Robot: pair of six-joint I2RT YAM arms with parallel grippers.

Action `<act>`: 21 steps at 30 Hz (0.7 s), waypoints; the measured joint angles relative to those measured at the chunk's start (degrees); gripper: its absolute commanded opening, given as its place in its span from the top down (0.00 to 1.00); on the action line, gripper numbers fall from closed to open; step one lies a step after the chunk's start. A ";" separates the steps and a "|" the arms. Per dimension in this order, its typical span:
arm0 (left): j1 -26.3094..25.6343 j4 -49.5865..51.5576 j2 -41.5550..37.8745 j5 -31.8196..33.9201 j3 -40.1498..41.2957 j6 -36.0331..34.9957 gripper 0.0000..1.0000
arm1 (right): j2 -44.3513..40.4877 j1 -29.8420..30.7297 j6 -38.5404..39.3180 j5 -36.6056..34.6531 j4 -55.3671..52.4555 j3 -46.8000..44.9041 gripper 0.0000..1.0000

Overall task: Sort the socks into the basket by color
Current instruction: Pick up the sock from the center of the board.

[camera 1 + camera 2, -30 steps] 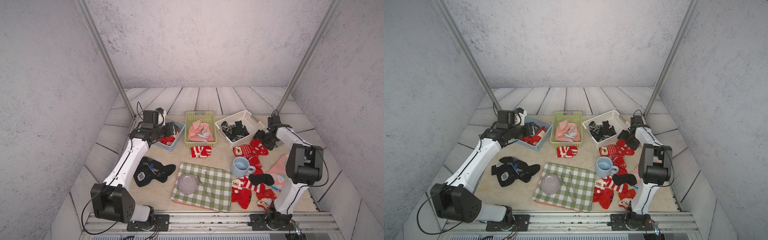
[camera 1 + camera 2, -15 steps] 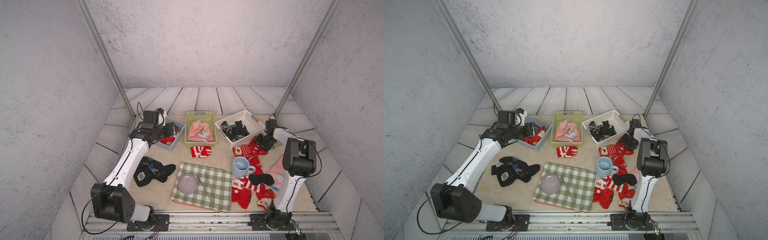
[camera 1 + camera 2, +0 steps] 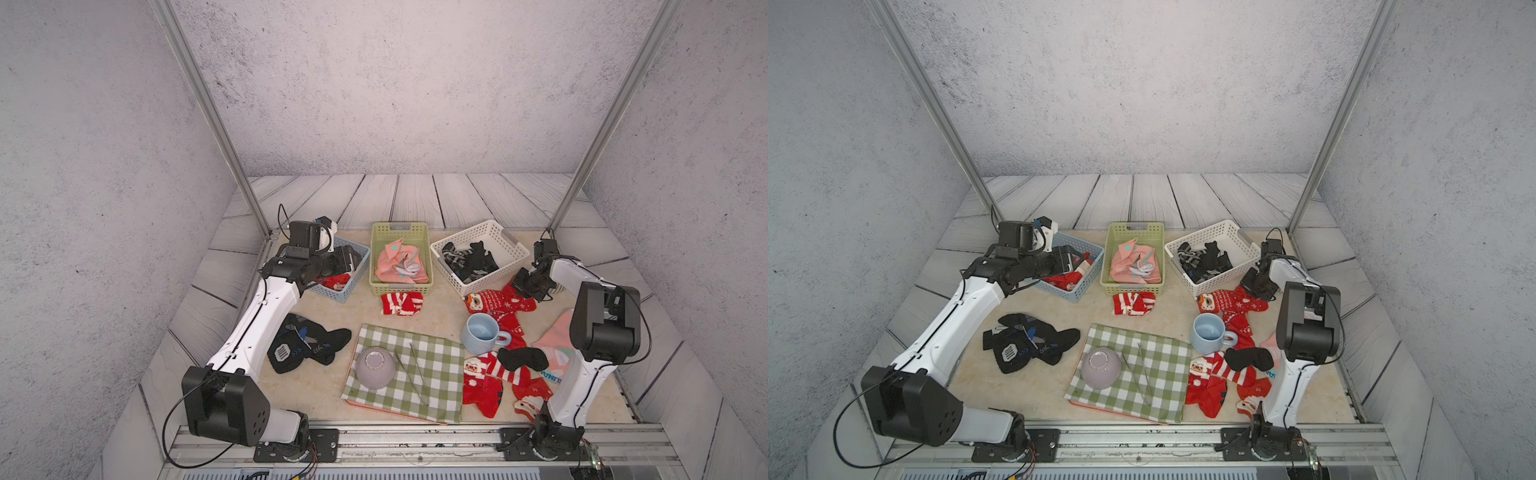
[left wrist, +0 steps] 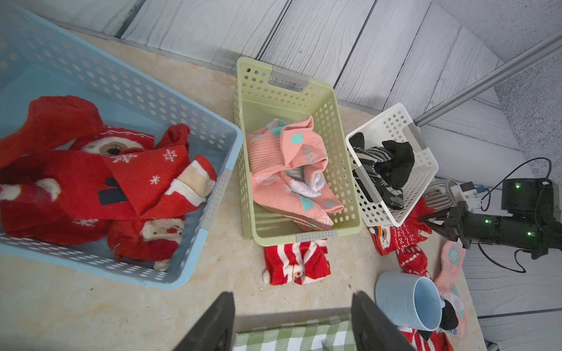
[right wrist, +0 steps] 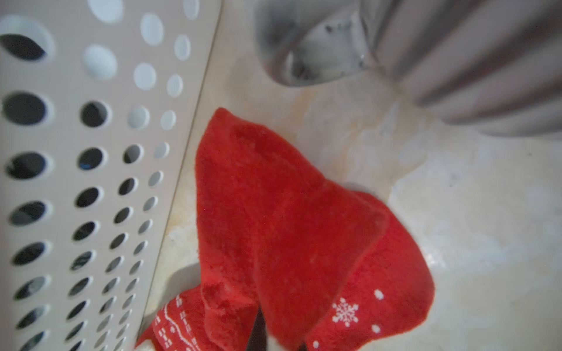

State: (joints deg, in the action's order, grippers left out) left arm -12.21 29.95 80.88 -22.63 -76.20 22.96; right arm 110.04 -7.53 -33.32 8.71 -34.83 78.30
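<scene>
Right claw [image 5: 279, 337] is clenched on a fold of the plain red sock [image 5: 289, 228], its dark tips biting the fleece; the sock lies on the pale tabletop [image 5: 456, 243] directly under and ahead of the claw, with the white basket [image 5: 91, 182] standing close at the claw's side. The pinch looks narrow, on one ridge of cloth, so the lift is best taken straight up and slowly until the whole sock hangs free; a sideways pull risks snagging the basket wall or dragging a neighbouring red piece along. The blue basket [image 3: 357, 272], where other red socks [image 4: 91, 182] are already heaped, sits well apart from this claw, beyond the green basket [image 3: 428, 237]; the carry should ride high over both rims.

Left claw [image 4: 293, 299] hangs released by the blue basket, jaws apart and empty; a clear berth around it seems wise.

The sock is plush and nappy, folded into a soft peak; it will sag and swing. The basket wall is hard, smooth plastic pierced with round holes; the tabletop is flat and mottled like stone.
</scene>
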 measured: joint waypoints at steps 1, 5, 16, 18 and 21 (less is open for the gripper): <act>-0.22 -0.26 0.00 -0.48 0.00 0.00 0.35 | -0.87 0.00 0.22 0.20 -0.13 -0.31 1.00; -1.07 -2.08 0.00 -3.30 0.00 -0.04 0.34 | -7.10 0.20 1.16 2.03 -0.98 -0.92 1.00; -3.37 -14.56 0.94 -17.40 0.37 4.13 0.33 | -22.18 8.41 5.97 14.82 -2.08 2.14 1.00; -4.09 -17.66 1.70 -19.93 0.50 5.81 0.33 | -22.21 11.58 7.17 17.40 -2.23 3.80 1.00; -5.35 -22.43 3.19 -23.15 0.63 8.85 0.33 | -22.21 16.59 8.44 21.40 -2.08 6.27 1.00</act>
State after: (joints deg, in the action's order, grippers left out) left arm -17.56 7.53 84.07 -45.78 -75.57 31.81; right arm 87.83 9.06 -24.88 30.11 -36.91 84.58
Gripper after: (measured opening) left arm 0.670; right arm 0.059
